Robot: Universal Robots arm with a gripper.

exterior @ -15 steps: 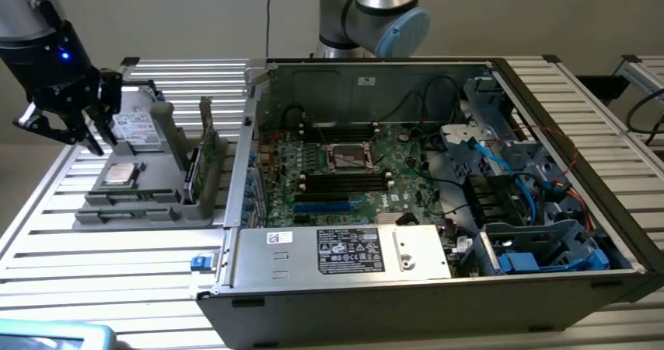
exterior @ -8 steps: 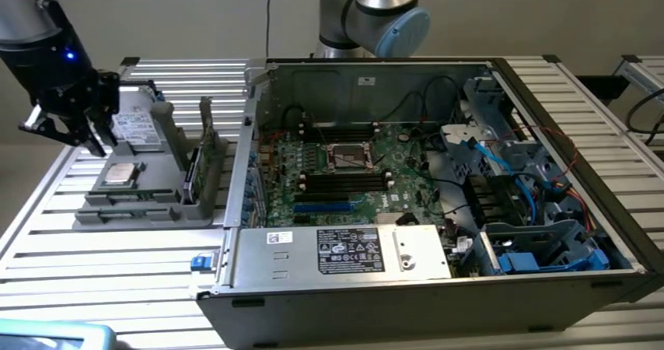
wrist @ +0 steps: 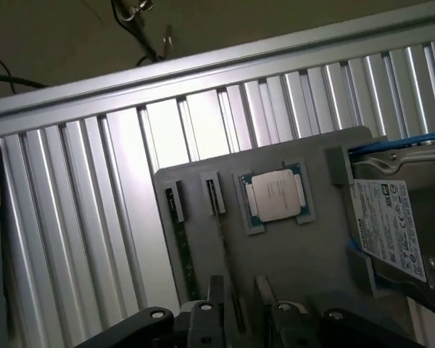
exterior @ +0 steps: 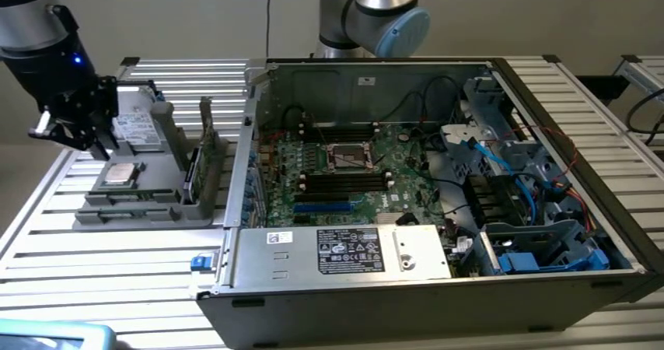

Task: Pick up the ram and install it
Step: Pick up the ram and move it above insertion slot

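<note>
Two long, narrow green circuit-board ram sticks [exterior: 207, 152] [wrist: 183, 246] stand on edge in slots of a flat grey plastic holder tray [exterior: 145, 210] [wrist: 297, 254], along the tray's side that lies nearest the exterior camera. Neither stick is held or touched. On the same tray, beside the sticks, a square silver-topped processor chip [exterior: 120, 173] [wrist: 275, 196] rests flat in its own recess. Past the chip, at the tray's other side, a boxy hard drive with a white printed label [exterior: 135, 124] [wrist: 391, 225] sits in a raised bay. The black two-fingered gripper [exterior: 85, 148] [wrist: 239, 283] hangs above the tray at the ram-stick side, lined up with one of the ram sticks. Its jaws stand parted with nothing between them, and a ram stick below shows through the gap in the wrist view. The tray lies on a ribbed silver aluminium table [exterior: 104, 264] [wrist: 72, 239]. Just beside the tray, on the exterior view's right, an open black-and-grey metal computer case [exterior: 581, 288] lies on its side. Inside the case is a large green motherboard [exterior: 343, 187] with dark memory slots above and below its central socket.
</note>
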